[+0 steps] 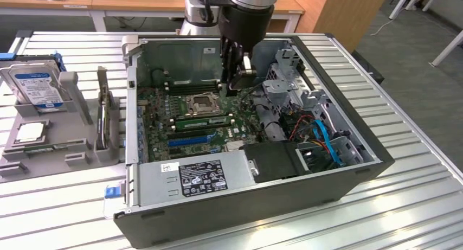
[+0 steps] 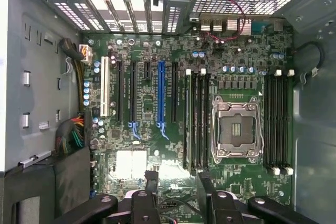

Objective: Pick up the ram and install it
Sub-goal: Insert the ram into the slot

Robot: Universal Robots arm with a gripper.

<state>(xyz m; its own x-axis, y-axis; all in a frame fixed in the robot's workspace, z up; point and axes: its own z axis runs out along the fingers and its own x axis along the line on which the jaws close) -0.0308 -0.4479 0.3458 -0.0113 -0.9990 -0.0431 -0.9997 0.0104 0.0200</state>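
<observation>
The ram (image 1: 34, 148), a thin green stick, lies in the grey fixture (image 1: 72, 158) on the table at the exterior view's left, well apart from the arm. My gripper (image 1: 236, 86) hangs high above the open computer case (image 1: 289, 190), well clear of the motherboard (image 2: 142, 51). In the wrist view the gripper (image 2: 177, 183) is open, its two black fingers (image 2: 152, 181) apart with nothing between them. Below it lie the CPU socket (image 2: 235, 129) and two banks of long black memory slots (image 2: 195, 121), (image 2: 278, 121).
The fixture also holds a hard drive (image 1: 38, 87), a square silver chip (image 1: 30, 132) and an upright card (image 1: 103, 117). Inside the case are the power supply (image 1: 195, 177), a drive cage (image 1: 285, 82) and blue and red cables (image 1: 322, 133). The case walls stand clear of the gripper.
</observation>
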